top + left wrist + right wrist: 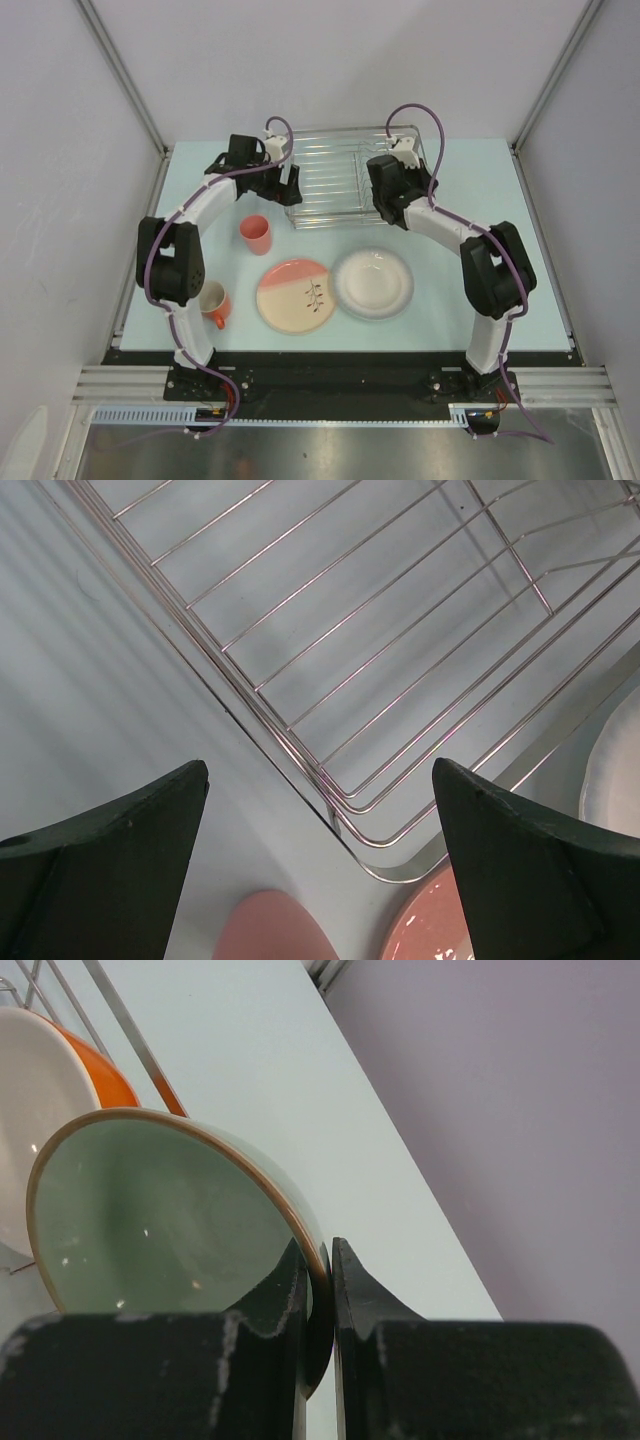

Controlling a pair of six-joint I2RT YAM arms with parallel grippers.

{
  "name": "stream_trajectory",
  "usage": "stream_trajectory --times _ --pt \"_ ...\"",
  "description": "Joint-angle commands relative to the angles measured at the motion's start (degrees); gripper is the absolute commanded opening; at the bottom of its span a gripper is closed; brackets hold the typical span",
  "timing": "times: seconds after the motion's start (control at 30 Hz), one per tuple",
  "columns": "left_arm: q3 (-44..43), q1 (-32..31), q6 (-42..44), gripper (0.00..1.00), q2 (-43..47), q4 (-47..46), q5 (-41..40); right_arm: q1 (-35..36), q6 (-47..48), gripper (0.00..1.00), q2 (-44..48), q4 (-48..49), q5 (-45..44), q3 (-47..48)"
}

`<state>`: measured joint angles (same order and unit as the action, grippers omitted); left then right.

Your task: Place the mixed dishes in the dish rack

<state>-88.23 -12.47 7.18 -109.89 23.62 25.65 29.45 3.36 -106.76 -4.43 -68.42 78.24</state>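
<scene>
Nearest on the tabletop (545,260): mug (213,300) by the left arm's base, then pink plate (296,296) and white plate (373,283) side by side. Farther back, tumbler (256,234) upright, near the rack (330,185). Left jaws spread wide, empty, over the rack's near left corner. Right jaws pinched tight on the green bowl's (170,1220) rim at the rack's right side, bowl tipped on edge, cream bowl (30,1110) just behind it.

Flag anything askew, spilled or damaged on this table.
Nothing looks spilled or broken. Only the small green bowl is askew: tipped on edge, its rim pinched in the right gripper, close to the dish rack. That looks like mid-loading, not a fault.
</scene>
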Motion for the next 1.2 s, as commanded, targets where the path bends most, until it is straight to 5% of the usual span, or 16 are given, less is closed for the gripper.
stream_trajectory --times 0.0,0.43,0.7,0.9,1.17 --pt "0.86 -0.10 1.52 1.00 3.19 -1.03 -0.07 -0.10 1.21 0.00 -1.17 2.23 -4.17 2.97" --pt "1.48 -0.01 1.70 1.00 3.80 -1.29 -0.16 1.92 2.36 0.00 -8.02 1.70 -4.44 3.15" --pt "1.65 0.08 2.31 1.00 3.89 -1.29 -0.42 2.54 -4.57 0.00 -7.85 -5.84 -5.32 3.06" --pt "2.18 0.16 2.31 1.00 4.15 -1.64 -0.42 3.86 -12.57 0.46 -6.09 -16.29 -5.75 3.06" --pt "2.88 0.16 2.14 1.00 4.68 -2.08 0.01 5.26 -21.55 0.59 -2.67 -25.28 -6.11 3.15"
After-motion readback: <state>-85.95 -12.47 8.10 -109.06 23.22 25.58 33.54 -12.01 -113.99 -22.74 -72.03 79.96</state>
